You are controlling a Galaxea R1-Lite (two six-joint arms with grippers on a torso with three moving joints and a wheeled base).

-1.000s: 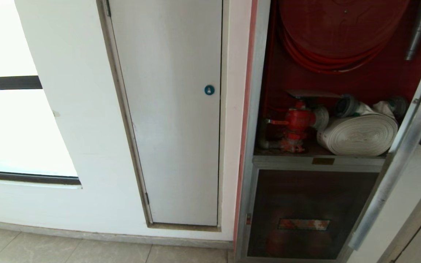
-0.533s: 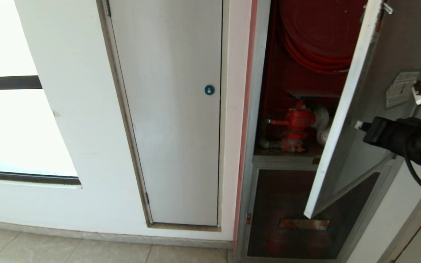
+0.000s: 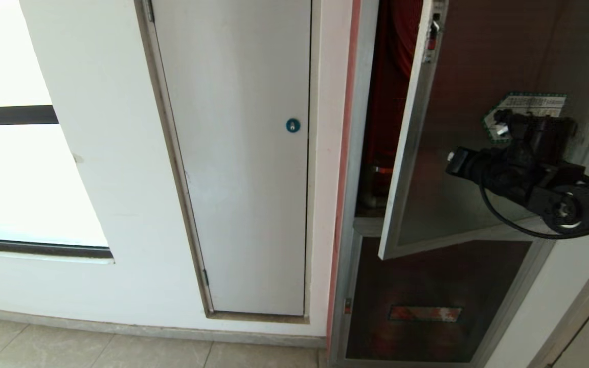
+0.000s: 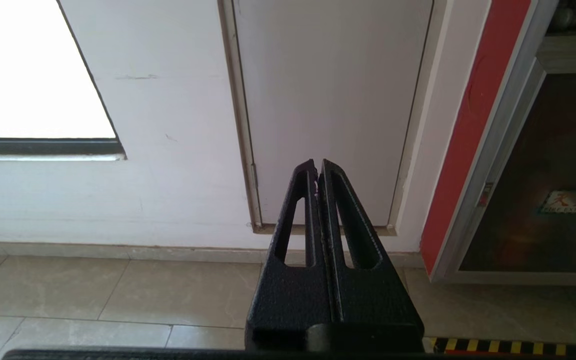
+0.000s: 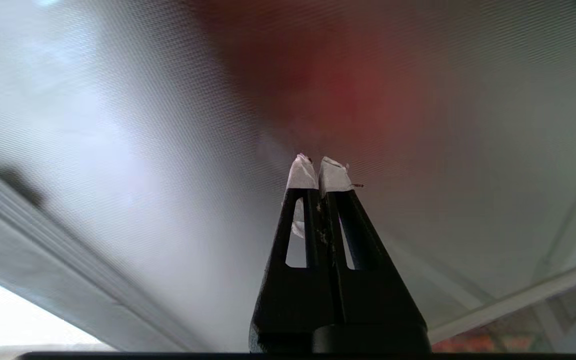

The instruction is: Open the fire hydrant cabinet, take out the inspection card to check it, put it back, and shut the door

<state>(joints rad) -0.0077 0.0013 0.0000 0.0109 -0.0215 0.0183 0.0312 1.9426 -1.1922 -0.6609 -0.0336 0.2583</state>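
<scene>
White wall, right gripper (image 5: 320, 167) jaws shut, empty, against door (image 3: 478, 76), left gripper (image 4: 317, 167) jaws shut, empty

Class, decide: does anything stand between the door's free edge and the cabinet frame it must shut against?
Nothing visible does: the gap between door and cabinet frame is free. The right claw is outside, at the glass.

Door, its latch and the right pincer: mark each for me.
Door (image 3: 478, 153), head view, on the dark glass panel.
Latch (image 3: 433, 30), head view, on the red part at the door's free edge.
Right pincer (image 5: 321, 167), right wrist view, between the taped fingertips.
</scene>
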